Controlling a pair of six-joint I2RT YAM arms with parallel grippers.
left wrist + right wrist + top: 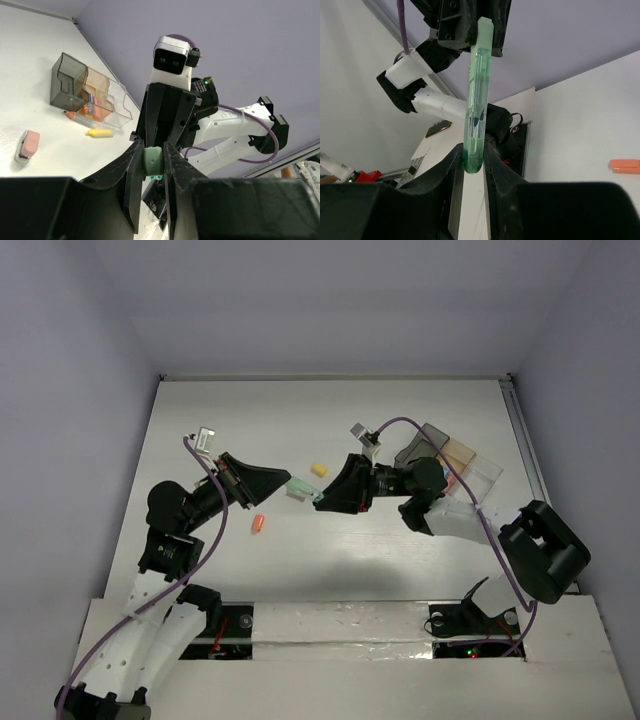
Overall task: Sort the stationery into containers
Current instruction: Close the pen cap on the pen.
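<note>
Left gripper (152, 165): we saw it closed tight on one end of the green pen (476, 95).
Green pen: it hung in the air between both arms, well apart from the containers (478, 476).
Handling: we judged it light, stiff and smooth, perhaps slippery; best to hold it across the barrel, near an end.
Right gripper (474, 162): narrow, its jaws pressed on the other end.
Containers: they stood at the far right.
</note>
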